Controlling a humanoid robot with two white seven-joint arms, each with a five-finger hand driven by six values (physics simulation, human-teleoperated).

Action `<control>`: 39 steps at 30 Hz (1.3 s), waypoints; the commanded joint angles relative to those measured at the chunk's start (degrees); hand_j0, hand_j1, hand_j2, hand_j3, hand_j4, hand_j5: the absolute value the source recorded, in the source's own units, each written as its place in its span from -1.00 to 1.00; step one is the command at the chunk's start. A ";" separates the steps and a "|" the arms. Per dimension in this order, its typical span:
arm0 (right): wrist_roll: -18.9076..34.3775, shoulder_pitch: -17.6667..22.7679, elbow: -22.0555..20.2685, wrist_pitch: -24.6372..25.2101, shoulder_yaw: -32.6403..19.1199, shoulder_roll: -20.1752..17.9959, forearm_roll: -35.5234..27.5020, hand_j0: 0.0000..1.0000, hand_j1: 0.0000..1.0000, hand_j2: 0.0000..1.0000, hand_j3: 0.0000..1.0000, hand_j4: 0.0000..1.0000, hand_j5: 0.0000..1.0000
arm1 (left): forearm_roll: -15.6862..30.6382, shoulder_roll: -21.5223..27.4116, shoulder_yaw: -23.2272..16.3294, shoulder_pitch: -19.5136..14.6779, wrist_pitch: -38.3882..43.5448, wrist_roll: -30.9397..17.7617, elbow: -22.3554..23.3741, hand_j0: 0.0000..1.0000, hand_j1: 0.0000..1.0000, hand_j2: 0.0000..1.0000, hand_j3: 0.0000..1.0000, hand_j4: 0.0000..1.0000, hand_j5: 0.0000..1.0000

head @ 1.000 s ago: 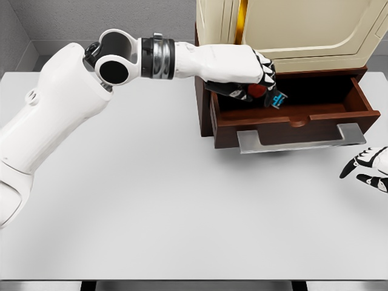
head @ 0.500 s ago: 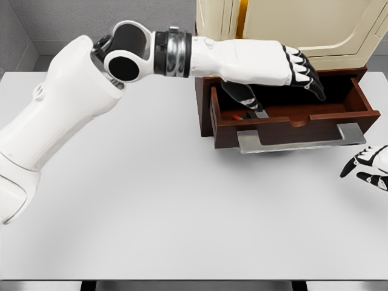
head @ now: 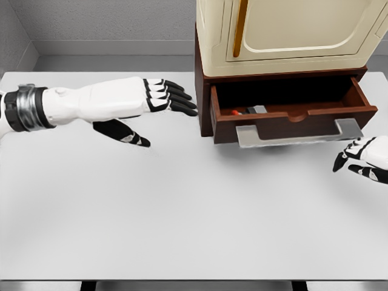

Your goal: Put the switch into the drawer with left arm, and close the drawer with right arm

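— Fingers first: what are they doing?

— From the head camera, the left hand (head: 130,103) hovers over the bench (head: 182,212) with its fingers (head: 176,100) stretched flat and holding nothing, just left of the cabinet (head: 203,91). The right hand (head: 364,160) shows at the right edge, fingers loosely spread, also empty.

— And the switch?

— The switch (head: 245,111) lies inside the open drawer (head: 291,118), near its front left corner, mostly hidden by the front panel.

— So closing comes next?

— I'd judge so. The drawer's long handle (head: 297,134) runs left to right, and it sits up and to the left of the right hand, which is the nearer of the two to its right end.
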 commanded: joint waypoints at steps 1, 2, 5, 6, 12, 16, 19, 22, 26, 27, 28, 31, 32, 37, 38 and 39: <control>-1.46 0.00 -0.38 1.33 0.51 -0.17 -5.67 0.01 0.01 0.01 0.01 0.01 0.01 | 0.63 0.33 2.45 0.00 0.17 -0.65 0.02 0.89 0.89 0.89 0.89 0.89 0.89; -1.46 -0.35 -0.38 1.33 1.04 -0.17 -5.58 0.02 0.02 0.02 0.02 0.02 0.02 | 0.63 0.33 2.45 0.00 0.17 -0.65 0.46 0.89 0.89 0.89 0.89 0.89 0.89; -1.46 -1.49 -0.11 1.33 1.57 -0.26 -5.67 0.03 0.03 0.03 0.03 0.03 0.03 | 0.45 0.33 2.45 0.17 0.17 -0.65 3.18 0.89 0.89 0.89 0.89 0.89 0.89; -1.46 -2.81 0.41 1.33 3.15 -0.17 -5.58 0.04 0.04 0.04 0.04 0.04 0.04 | 0.45 0.33 2.45 1.14 0.17 -0.65 4.68 0.90 0.90 0.90 0.90 0.90 0.90; -1.46 0.96 0.15 1.33 3.86 -1.05 -5.23 0.04 0.04 0.04 0.04 0.04 0.04 | 0.19 0.24 2.97 2.46 0.17 -0.65 4.85 0.89 0.89 0.89 0.89 0.89 0.89; -1.46 5.61 -0.20 1.33 -2.19 -0.88 -5.49 0.03 0.03 0.03 0.03 0.03 0.03 | 0.02 0.24 3.33 2.55 0.17 -0.65 4.94 0.89 0.89 0.89 0.89 0.89 0.89; -1.46 8.00 -0.47 1.33 -9.42 -0.35 -9.36 0.03 0.03 0.03 0.03 0.03 0.03 | 0.02 0.41 3.68 2.55 0.17 -0.65 4.94 0.89 0.89 0.89 0.89 0.89 0.89; -1.46 7.64 -0.47 1.33 -8.98 -0.61 -9.80 0.02 0.02 0.02 0.02 0.02 0.02 | 0.02 0.33 3.77 2.64 0.17 -0.65 5.64 0.90 0.90 0.90 0.90 0.90 0.90; -1.46 2.90 -0.55 1.33 -2.74 -2.46 -9.72 0.01 0.01 0.01 0.01 0.01 0.01 | 0.10 0.33 3.77 3.34 0.17 -0.65 5.55 0.89 0.89 0.89 0.89 0.89 0.89; -1.46 1.06 -0.47 1.33 -0.02 -2.55 -9.71 0.01 0.01 0.01 0.01 0.01 0.01 | 0.02 0.50 3.85 3.34 0.17 -0.65 5.64 0.89 0.89 0.89 0.89 0.89 0.89; -1.46 -0.61 -0.55 1.33 2.62 -2.55 -9.71 0.01 0.01 0.01 0.01 0.01 0.01 | 0.10 0.68 3.85 3.34 0.17 -0.65 5.64 0.89 0.89 0.89 0.89 0.89 0.89; -1.46 -2.73 -0.47 1.33 5.70 -2.55 -9.71 0.02 0.02 0.02 0.02 0.02 0.02 | 0.19 0.94 3.85 3.34 0.17 -0.65 5.64 0.90 0.90 0.90 0.90 0.90 0.90; -1.46 -3.43 -0.47 1.33 6.76 -2.55 -9.63 0.02 0.02 0.02 0.02 0.02 0.02 | 0.19 1.03 3.85 3.43 0.17 -0.65 5.64 0.90 0.90 0.90 0.90 0.90 0.90; -1.46 -6.15 -0.29 1.33 7.64 -2.55 -9.71 0.05 0.05 0.05 0.05 0.05 0.05 | 0.10 0.59 4.56 4.31 0.17 -0.65 5.73 0.90 0.90 0.90 0.90 0.90 0.90; -1.46 -6.15 -0.03 1.33 7.64 -2.46 -9.71 0.05 0.05 0.05 0.05 0.05 0.05 | 0.19 0.59 4.56 4.31 0.17 -0.65 5.73 0.90 0.90 0.90 0.90 0.90 0.90; -1.46 -6.33 0.68 1.33 7.64 -2.46 -9.63 0.05 0.05 0.05 0.05 0.05 0.05 | 0.19 0.59 4.56 4.31 0.17 -0.65 5.64 0.90 0.90 0.90 0.90 0.90 0.90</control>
